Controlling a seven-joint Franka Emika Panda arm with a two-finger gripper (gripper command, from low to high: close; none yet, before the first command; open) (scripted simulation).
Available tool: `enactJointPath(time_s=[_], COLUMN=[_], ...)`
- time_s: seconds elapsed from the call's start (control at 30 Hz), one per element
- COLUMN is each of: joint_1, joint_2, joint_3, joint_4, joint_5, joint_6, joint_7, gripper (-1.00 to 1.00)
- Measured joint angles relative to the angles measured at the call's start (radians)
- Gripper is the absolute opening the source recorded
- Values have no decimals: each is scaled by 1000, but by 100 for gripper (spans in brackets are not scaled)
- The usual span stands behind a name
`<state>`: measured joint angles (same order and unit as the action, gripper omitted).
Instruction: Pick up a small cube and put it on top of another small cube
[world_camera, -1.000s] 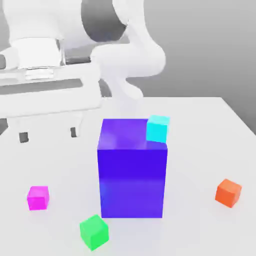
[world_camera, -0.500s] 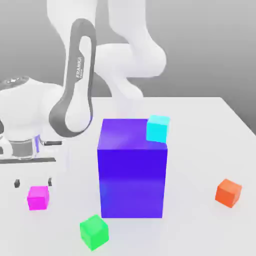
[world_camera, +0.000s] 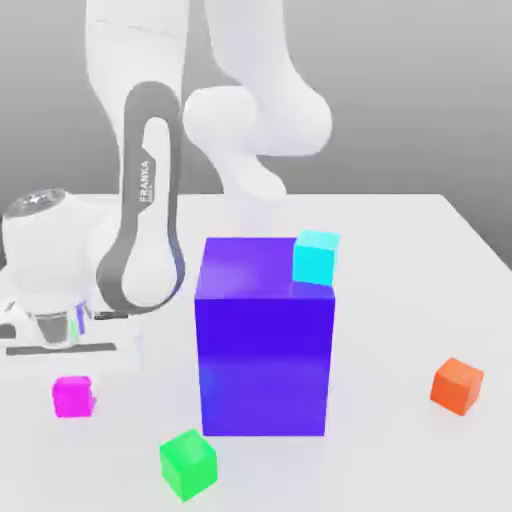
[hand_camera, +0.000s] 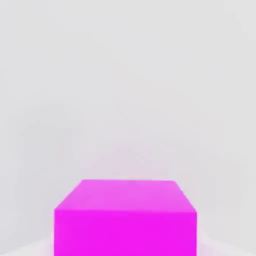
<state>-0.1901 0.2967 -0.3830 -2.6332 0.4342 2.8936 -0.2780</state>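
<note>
The small magenta cube (world_camera: 73, 396) rests on the white table near the exterior view's left. My gripper (world_camera: 69, 370) is down at the cube, its fingers around it. In the hand view the magenta cube (hand_camera: 125, 217) looms large and near. The small green cube (world_camera: 187, 464) sits alone on the table, nearer the front and to the exterior view's right of the magenta one, just in front of the big block.
A big blue-purple block (world_camera: 264, 335) stands mid-table with a small cyan cube (world_camera: 316, 257) on its far right top corner. An orange cube (world_camera: 457, 386) lies at the exterior view's right. The table (world_camera: 400, 470) edge runs along the right.
The hand has dropped from well above the table to the magenta cube. The arm has swung down with it. Only the magenta cube has moved, slightly.
</note>
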Motion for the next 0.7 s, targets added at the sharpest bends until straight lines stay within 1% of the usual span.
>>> enactJointPath(time_s=[0.1,0.2,0.33,0.47,0.5,0.57,0.7], joint_1=[57,100,196,321,352,386,359], joint_2=[-70,-132,-172,-217,-224,-216,-96], joint_3=[-78,-123,-96,-36,-20,6,60], joint_4=[-21,-30,44,106,105,87,87], joint_5=[-99,-201,-316,-414,-416,-385,-272], joint_6=[-45,-99,-199,-279,-284,-268,-161], joint_7=[76,157,285,419,436,436,363], gripper=[-100,-100,-100,-100,-100,-100,-100])
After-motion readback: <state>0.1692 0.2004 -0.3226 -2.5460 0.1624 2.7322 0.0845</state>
